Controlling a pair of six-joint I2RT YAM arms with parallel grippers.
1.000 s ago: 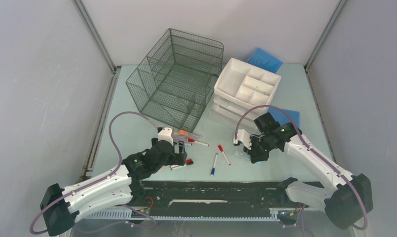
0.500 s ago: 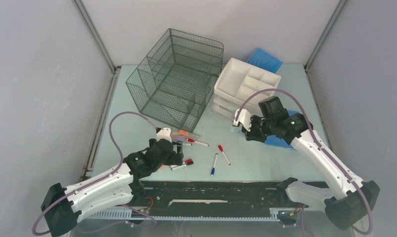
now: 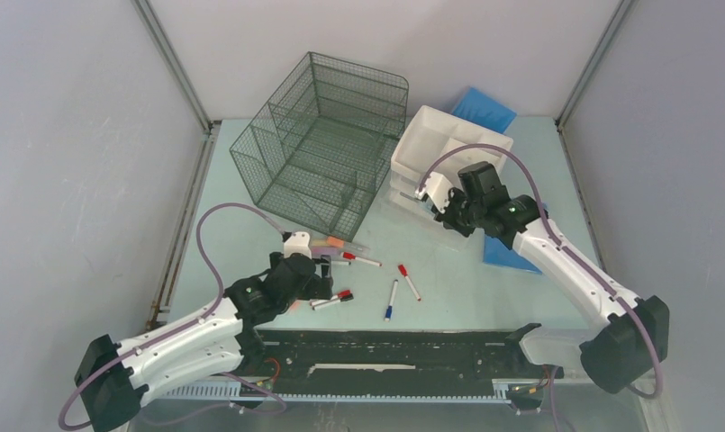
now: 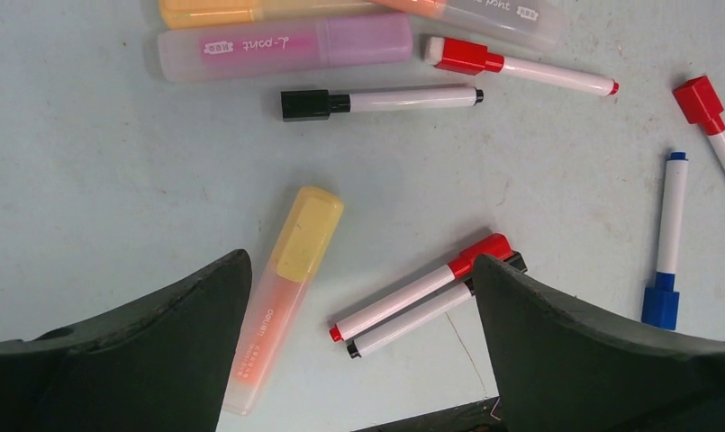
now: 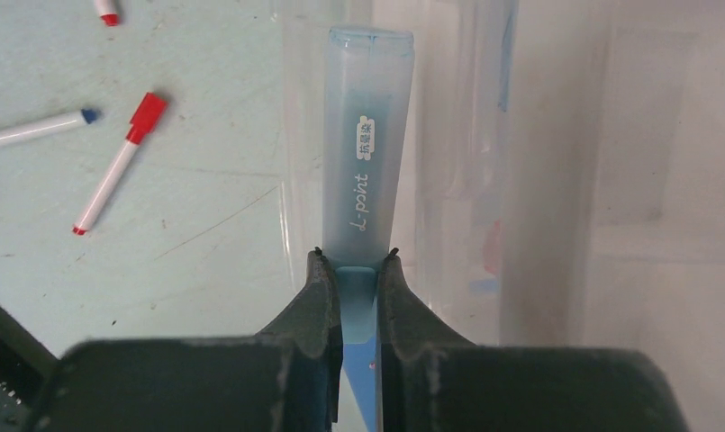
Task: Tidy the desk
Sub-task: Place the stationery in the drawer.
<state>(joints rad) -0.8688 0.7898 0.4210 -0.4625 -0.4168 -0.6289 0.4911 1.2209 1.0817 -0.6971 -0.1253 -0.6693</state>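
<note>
Where it lies bare, the desk is a smooth, matte, pale mint-green top, faintly speckled, spreading from the arms' bases back to the grey walls. Pens and highlighters lie scattered on its near part. A yellow highlighter and a red-capped marker rest beneath the left gripper, whose jaws are spread wide and empty. The right gripper pinches a pale blue highlighter just beside the white drawer unit.

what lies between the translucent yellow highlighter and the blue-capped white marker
A red-capped white marker and a black-capped white marker, side by side on the pale green desk; the left wrist view shows them.
</note>
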